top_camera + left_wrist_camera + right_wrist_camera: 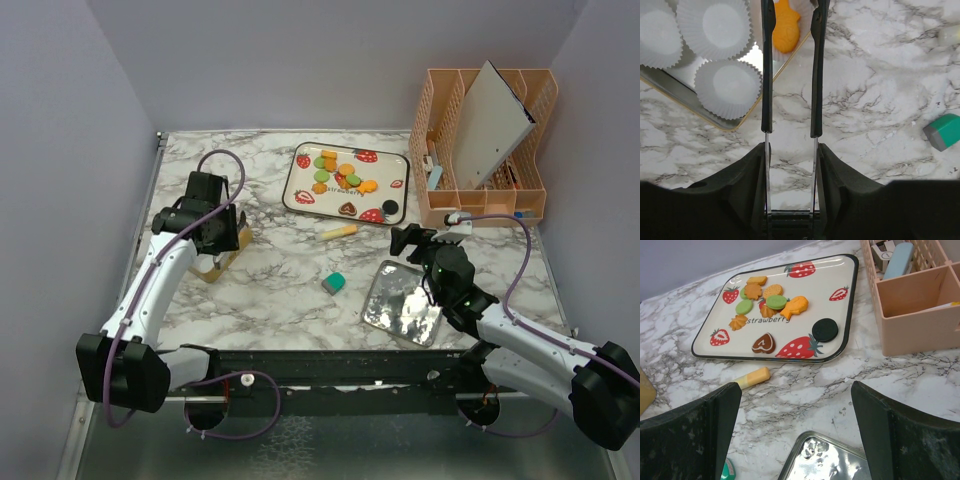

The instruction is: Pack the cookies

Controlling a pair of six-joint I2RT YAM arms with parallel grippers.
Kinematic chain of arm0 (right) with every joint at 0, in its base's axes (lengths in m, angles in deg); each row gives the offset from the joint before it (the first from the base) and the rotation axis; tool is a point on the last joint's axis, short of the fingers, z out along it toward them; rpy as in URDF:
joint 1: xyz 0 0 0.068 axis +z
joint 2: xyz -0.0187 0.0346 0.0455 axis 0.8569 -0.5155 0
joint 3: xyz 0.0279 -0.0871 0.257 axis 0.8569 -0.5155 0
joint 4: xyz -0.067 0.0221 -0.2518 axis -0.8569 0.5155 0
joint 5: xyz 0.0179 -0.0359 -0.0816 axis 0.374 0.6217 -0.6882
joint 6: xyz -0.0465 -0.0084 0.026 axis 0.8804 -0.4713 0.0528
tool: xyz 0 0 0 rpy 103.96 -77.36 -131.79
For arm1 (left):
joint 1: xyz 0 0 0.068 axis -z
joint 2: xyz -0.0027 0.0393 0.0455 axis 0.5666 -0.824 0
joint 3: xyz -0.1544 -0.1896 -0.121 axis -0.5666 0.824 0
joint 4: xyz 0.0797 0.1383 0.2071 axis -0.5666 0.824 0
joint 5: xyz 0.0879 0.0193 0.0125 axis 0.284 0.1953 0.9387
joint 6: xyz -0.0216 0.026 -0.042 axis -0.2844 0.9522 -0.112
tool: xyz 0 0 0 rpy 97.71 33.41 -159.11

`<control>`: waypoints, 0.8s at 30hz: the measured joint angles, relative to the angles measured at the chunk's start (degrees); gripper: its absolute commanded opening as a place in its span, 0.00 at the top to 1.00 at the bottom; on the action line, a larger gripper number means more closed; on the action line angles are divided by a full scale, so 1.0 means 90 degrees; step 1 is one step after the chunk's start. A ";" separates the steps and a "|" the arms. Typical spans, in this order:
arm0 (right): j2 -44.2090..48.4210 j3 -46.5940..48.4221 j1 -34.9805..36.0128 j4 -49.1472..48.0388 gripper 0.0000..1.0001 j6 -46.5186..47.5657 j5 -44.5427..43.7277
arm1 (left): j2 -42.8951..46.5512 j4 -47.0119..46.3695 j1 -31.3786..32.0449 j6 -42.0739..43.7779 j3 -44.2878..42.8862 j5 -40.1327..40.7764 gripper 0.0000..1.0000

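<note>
Several cookies (340, 170) in orange, green, brown and black lie on the strawberry-print tray (300, 195). In the right wrist view they show as a black round one (825, 330), a brown heart (764, 343), green rounds (776, 301) and orange shapes (795, 306). An orange fish-shaped cookie (785, 27) lies in a white paper cup in the gold-rimmed tin (715, 122). My left gripper (793, 4) hangs over it, holding thin metal tongs, their arms apart and nothing between them. My right gripper (795, 430) stands wide open over the marble, short of the tray.
More white paper cups (729, 89) fill the tin. A silver lid (405, 300) lies below my right gripper, a teal block (334, 283) mid-table, and a yellow stick (338, 231) by the tray. A pink organizer (485, 150) with a white board stands back right.
</note>
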 measured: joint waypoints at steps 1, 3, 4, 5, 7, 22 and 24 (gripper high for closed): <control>0.0000 0.0000 0.0000 -0.0002 0.01 0.0000 0.0000 | 0.0027 0.0010 0.0000 -0.0007 -0.0070 -0.0036 0.57; 0.0000 0.0000 0.0000 -0.0002 0.00 0.0000 0.0000 | 0.0063 0.0034 0.0002 -0.0032 -0.0262 -0.0177 0.58; 0.0000 0.0000 0.0000 -0.0002 0.00 0.0000 0.0000 | 0.0068 0.0039 0.0002 -0.0046 -0.0340 -0.0243 0.58; 0.0000 0.0000 0.0000 -0.0002 0.00 0.0000 0.0000 | 0.0068 0.0039 0.0002 -0.0073 -0.0437 -0.0321 0.58; 0.0000 0.0000 0.0000 -0.0007 0.00 0.0000 0.0000 | 0.0058 0.0039 0.0007 -0.0112 -0.0597 -0.0442 0.59; -0.0100 -0.0002 0.0000 -0.0138 0.00 0.0000 -0.0002 | -0.1307 -0.0993 0.1554 -0.0857 -0.1564 -0.0719 0.57; -0.0085 -0.0015 0.0000 -0.0141 0.01 0.0000 -0.0002 | -0.1528 -0.1231 0.1693 -0.1020 -0.1603 -0.0789 0.57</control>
